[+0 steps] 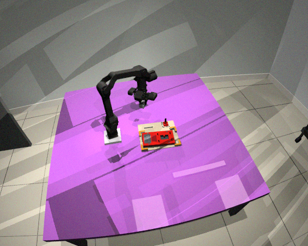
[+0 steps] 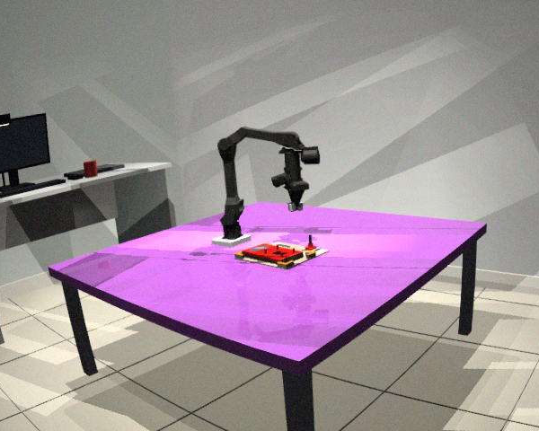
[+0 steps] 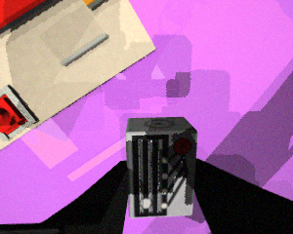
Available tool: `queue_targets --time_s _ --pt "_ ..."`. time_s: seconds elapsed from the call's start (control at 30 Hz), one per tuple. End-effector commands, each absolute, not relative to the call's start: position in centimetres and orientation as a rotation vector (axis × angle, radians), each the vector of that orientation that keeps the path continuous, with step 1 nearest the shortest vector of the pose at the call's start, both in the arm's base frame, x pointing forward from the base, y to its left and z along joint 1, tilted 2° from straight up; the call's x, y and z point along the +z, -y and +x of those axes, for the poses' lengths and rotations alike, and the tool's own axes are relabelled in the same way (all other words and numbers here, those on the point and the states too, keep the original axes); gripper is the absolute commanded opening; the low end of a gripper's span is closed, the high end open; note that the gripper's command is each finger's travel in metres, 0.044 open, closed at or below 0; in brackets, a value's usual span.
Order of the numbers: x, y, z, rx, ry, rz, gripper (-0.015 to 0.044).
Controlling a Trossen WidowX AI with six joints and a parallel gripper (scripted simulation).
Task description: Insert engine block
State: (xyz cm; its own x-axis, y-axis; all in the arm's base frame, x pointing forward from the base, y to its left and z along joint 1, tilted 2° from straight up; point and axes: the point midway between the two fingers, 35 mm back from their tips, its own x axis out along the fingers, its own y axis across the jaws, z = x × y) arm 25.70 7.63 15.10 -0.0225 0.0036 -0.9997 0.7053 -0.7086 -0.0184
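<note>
My gripper (image 1: 142,104) (image 2: 295,206) (image 3: 159,167) is shut on the engine block (image 3: 151,177), a grey block with dark slots and a dark red round spot. It holds the block high above the table, behind the cream board in the top view. The red car body (image 1: 153,139) (image 2: 260,250) (image 3: 12,11) lies on the cream board (image 1: 155,124) (image 3: 44,90). Its opening (image 1: 165,137) shows dark in the top view, toward the right end. The block is well away from the opening. The rib is too small to make out.
A red piece with an upright black knob (image 1: 165,123) (image 2: 310,244) (image 3: 7,116) stands on the board's back part. A thin grey bar (image 1: 148,127) (image 3: 85,50) lies on the board too. Yellow-orange corner pieces surround the car body. The arm's white base (image 1: 112,140) stands left of the board.
</note>
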Motion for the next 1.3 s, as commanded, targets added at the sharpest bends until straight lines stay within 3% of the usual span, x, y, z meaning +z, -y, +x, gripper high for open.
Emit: queue_targets --time_s 0.0,1.27 --pt "15.4 -7.2 26.1 -1.737 -0.778 1.727 0.0" --pt "12.1 2.4 30.7 -1.068 -1.298 1.066 0.0"
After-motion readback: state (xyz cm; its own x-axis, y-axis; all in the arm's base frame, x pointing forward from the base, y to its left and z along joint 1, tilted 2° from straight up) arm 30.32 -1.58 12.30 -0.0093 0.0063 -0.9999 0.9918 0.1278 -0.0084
